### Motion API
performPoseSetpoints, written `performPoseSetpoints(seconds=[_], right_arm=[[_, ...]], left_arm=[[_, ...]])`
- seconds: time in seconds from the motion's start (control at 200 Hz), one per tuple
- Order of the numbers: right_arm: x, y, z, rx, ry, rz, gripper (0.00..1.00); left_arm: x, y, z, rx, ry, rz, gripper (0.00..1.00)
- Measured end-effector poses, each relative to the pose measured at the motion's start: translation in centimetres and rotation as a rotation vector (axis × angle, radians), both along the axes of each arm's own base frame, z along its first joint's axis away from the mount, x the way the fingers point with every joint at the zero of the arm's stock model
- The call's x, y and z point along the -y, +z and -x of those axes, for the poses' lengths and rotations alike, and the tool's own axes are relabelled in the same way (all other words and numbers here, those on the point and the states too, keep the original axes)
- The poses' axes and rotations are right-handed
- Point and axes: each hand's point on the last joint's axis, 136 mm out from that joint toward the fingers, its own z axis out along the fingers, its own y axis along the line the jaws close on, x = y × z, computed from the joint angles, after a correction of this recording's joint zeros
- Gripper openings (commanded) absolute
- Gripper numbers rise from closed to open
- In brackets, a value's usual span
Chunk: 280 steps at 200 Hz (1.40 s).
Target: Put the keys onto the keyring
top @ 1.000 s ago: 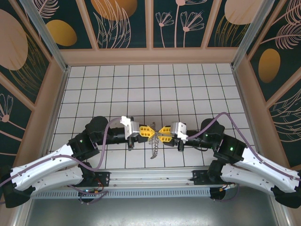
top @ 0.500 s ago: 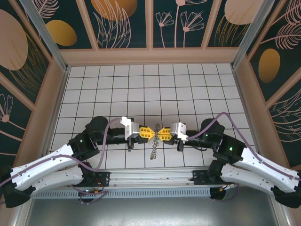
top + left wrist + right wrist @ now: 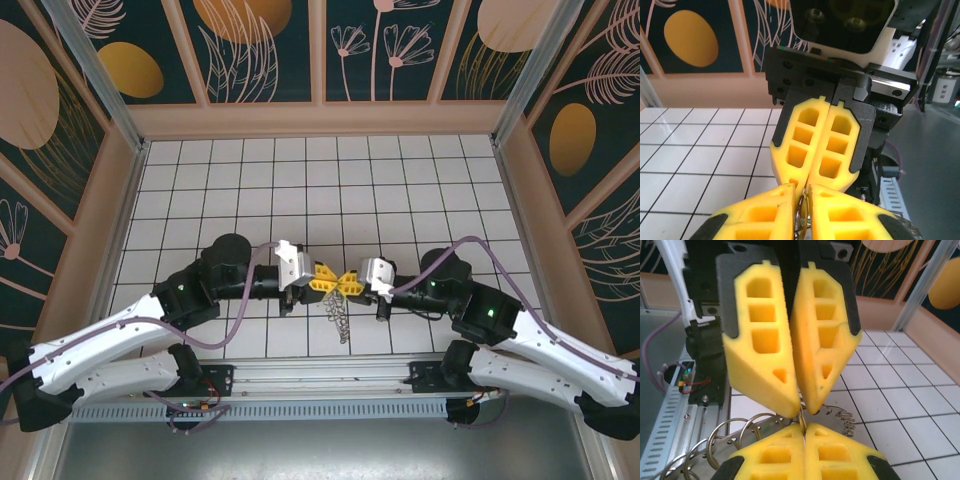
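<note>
Within the last second the left arm (image 3: 120, 330) has swung forward, nudging the left hand (image 3: 328, 279) slightly rightward and tilting it, its fingers easing apart around thin metal of the keyring (image 3: 339, 315). The chain, dangling from the pinch above the counter (image 3: 300, 190), has swayed right with it. The right hand (image 3: 350, 283), clamped on the metal, meets it tip to tip. The 2 hands appear to be working the ring (the key is too small to pick out). Open tiles lie behind and on both sides, while the front rail (image 3: 320, 375) sits near the chain.
</note>
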Motion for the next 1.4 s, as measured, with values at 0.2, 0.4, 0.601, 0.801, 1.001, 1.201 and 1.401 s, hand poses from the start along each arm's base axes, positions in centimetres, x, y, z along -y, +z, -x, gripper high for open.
performPoseSetpoints(seconds=[0.2, 0.4, 0.601, 0.801, 1.001, 1.201, 1.401], right_arm=[[0.1, -0.9, -0.1, -0.012, -0.006, 0.058, 0.0], [0.3, -1.5, -0.2, -0.018, -0.014, 0.082, 0.0], [0.3, -1.4, -0.1, -0.017, -0.007, 0.08, 0.0], [0.1, -0.4, 0.5, -0.006, 0.025, 0.037, 0.04], [0.0, 0.7, 0.9, 0.001, 0.05, -0.006, 0.12], [0.0, 1.0, 1.0, 0.009, 0.052, -0.021, 0.1], [0.0, 1.1, 1.0, 0.01, 0.051, -0.036, 0.04]], left_arm=[[0.4, -1.3, -0.5, 0.009, 0.009, -0.081, 0.13], [0.4, -1.8, -0.4, 0.022, 0.002, -0.104, 0.0], [0.2, -1.8, -0.3, 0.029, 0.001, -0.091, 0.0], [-0.4, -0.7, 0.3, 0.034, 0.007, 0.003, 0.0], [-1.0, 0.5, 0.6, 0.04, 0.013, 0.086, 0.0], [-0.9, 1.0, 0.6, 0.035, 0.01, 0.12, 0.0], [-0.9, 1.2, 0.8, 0.027, 0.007, 0.141, 0.0]])
